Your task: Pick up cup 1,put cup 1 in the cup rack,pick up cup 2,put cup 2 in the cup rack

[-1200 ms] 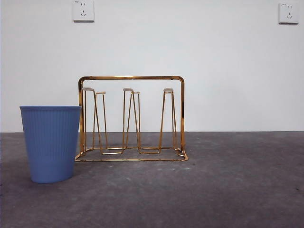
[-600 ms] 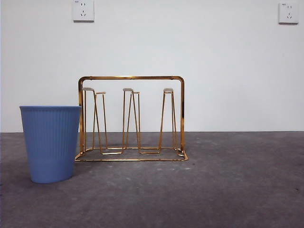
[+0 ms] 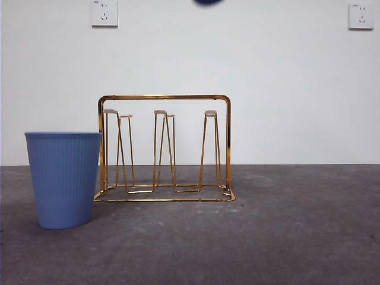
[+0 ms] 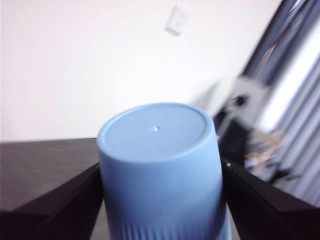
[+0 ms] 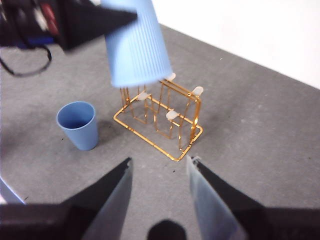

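My left gripper (image 4: 160, 170) is shut on a blue ribbed cup (image 4: 156, 137), which it holds upside down. In the right wrist view this held cup (image 5: 134, 45) hangs in the air above the cup rack (image 5: 161, 119), a gold wire frame with looped prongs. The rack (image 3: 164, 148) stands mid-table with nothing on its prongs. A second blue cup (image 3: 63, 179) stands upright on the table just left of the rack. My right gripper (image 5: 160, 172) hovers open, high above the table on the near side of the rack, holding nothing.
A small dark rounded shape (image 3: 208, 2) pokes in at the top edge of the front view, above the rack. The grey table (image 3: 297, 237) stretches to the right of the rack. Two wall sockets (image 3: 104, 13) sit on the white wall behind.
A dark rounded tip has come into the front view at the top edge above the rack. The rack and the standing cup have not moved.
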Controlling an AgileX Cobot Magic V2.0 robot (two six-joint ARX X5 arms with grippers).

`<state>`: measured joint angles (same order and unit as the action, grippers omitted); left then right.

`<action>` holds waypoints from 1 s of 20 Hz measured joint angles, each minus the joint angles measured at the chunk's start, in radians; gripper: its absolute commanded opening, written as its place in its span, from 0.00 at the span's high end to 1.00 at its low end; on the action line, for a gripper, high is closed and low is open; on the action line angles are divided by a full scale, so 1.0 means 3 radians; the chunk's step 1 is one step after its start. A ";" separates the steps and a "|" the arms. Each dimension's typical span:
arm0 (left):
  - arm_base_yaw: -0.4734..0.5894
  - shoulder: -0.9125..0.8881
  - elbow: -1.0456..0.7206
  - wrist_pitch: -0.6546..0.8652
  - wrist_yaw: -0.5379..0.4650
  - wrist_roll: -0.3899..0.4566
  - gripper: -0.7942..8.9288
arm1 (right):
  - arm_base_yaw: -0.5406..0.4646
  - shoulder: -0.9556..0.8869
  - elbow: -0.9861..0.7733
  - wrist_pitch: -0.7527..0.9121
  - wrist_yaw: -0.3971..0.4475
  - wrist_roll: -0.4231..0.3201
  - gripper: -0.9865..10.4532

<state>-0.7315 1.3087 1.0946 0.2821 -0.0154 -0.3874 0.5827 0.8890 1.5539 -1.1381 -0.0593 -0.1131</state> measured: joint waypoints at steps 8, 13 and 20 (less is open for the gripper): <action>-0.0292 0.0328 0.0014 0.0097 -0.0877 0.0973 0.93 | 0.0001 -0.0036 0.0000 -0.0070 0.0024 0.0000 0.75; -0.0300 0.0655 0.0014 0.0266 -0.1015 0.1088 0.93 | 0.0001 -0.0027 0.0000 -0.0159 0.0024 -0.0018 0.75; -0.0300 0.0991 0.0014 0.0314 -0.1151 0.1116 0.93 | 0.0001 -0.0029 0.0000 -0.0168 0.0025 -0.0051 0.75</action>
<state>-0.8215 1.6058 1.0988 0.3763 -0.3607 -0.0525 0.5831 0.8803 1.5539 -1.1885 -0.0517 -0.1284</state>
